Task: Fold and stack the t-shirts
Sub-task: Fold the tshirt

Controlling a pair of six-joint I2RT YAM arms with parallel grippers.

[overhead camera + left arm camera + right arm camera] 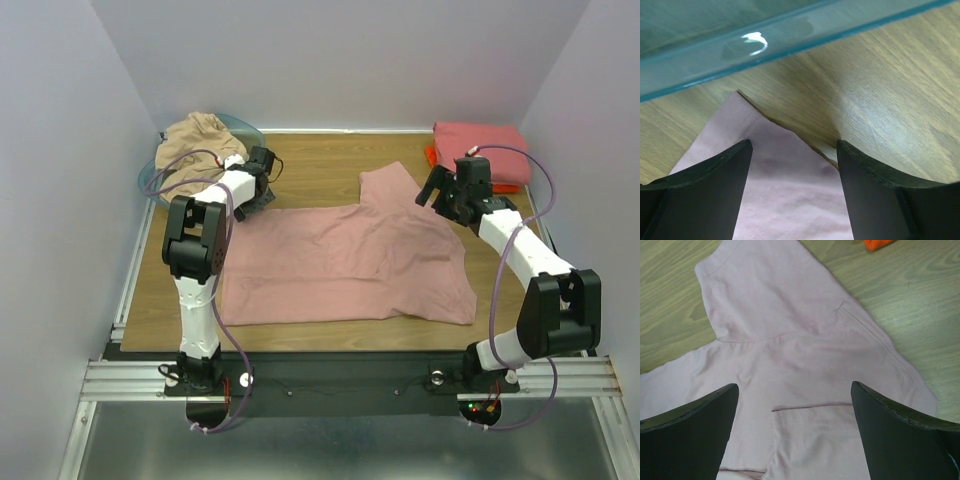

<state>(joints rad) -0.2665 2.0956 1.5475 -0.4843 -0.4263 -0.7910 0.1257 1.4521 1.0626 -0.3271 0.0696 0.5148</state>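
A dusty pink t-shirt point(345, 262) lies spread flat on the wooden table, one sleeve pointing to the back. My left gripper point(262, 190) is open over its back left corner point(785, 180), just in front of the teal basket. My right gripper point(440, 205) is open above the shirt's back right part point(800, 365), near the sleeve. A tan-beige t-shirt point(195, 140) is crumpled in the basket. A folded coral pink t-shirt point(482, 147) lies on a bright orange one point(436, 160) at the back right; an orange bit shows in the right wrist view point(876, 244).
The translucent teal basket point(250, 128) stands at the back left; its rim point(765, 47) runs close above my left fingers. White walls close the table on three sides. A metal rail runs along the near edge.
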